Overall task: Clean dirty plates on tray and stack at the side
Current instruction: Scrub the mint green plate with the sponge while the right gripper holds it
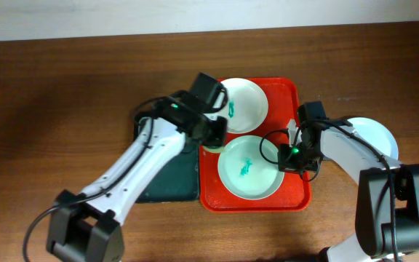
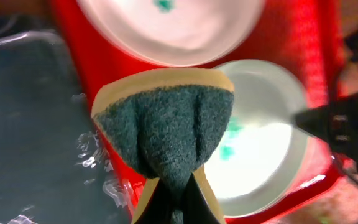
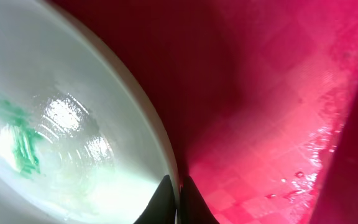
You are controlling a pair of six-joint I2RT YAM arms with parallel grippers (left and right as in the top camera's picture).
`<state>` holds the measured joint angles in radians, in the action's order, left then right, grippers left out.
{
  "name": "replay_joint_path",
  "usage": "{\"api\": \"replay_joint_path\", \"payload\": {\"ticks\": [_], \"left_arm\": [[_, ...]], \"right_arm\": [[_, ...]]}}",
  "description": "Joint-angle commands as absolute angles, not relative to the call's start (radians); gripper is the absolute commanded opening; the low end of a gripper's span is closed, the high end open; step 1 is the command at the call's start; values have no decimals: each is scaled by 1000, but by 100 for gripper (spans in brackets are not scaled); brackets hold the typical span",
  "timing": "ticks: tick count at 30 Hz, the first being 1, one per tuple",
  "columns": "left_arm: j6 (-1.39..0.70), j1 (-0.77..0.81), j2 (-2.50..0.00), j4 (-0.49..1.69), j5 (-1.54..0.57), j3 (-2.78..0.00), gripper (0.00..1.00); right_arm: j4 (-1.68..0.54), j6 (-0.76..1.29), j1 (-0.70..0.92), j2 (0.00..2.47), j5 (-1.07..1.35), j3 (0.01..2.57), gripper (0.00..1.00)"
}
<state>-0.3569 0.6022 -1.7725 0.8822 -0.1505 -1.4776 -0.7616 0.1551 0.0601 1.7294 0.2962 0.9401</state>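
The red tray (image 1: 297,196) holds two plates. A white plate (image 1: 247,102) with a teal smear lies at its far end. A pale mint plate (image 1: 247,169) with a teal smear lies at its near end. My left gripper (image 1: 211,138) is shut on a green sponge (image 2: 166,134) and holds it over the tray's left edge, between the two plates. My right gripper (image 1: 288,154) is shut on the right rim of the mint plate (image 3: 73,124), one finger on each side (image 3: 178,196). A third pale plate (image 1: 377,135) lies on the table right of the tray.
A black tray (image 1: 167,178) lies against the red tray's left side, wet in the left wrist view (image 2: 30,124). Wooden table all around. The right arm's black body shows at the right of the left wrist view (image 2: 340,121).
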Motion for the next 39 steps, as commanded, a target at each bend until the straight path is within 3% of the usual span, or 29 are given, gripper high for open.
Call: {"api": "replay_joint_path", "payload": {"ticks": [1,10,15,25,32,34,39], "left_arm": [[-438,662,-1860,838,-232,-1487,0],[-456,737,-2071,667,-444,-1487,0],[-455,765,-2167,637,-444,-1487,0],[-534,734,-2188,915,194,-1508,0],[-540,735,-2188,973,281,-1512,0],[-588,735,-2188,936,178,-1512,0],[-588,759,-2194,673,-359,-1512,0]], "right_arm": [[-758,171,59,1747,303,941,4],[-724,173,59,1747,303,881,4],[-725,173,59,1747,303,880,4],[-730,173,59,1747,304,880,4],[-730,173,59,1747,304,880,4],[-730,173,59,1747,304,880,4],[-734,173,59,1747,304,880,4]]}}
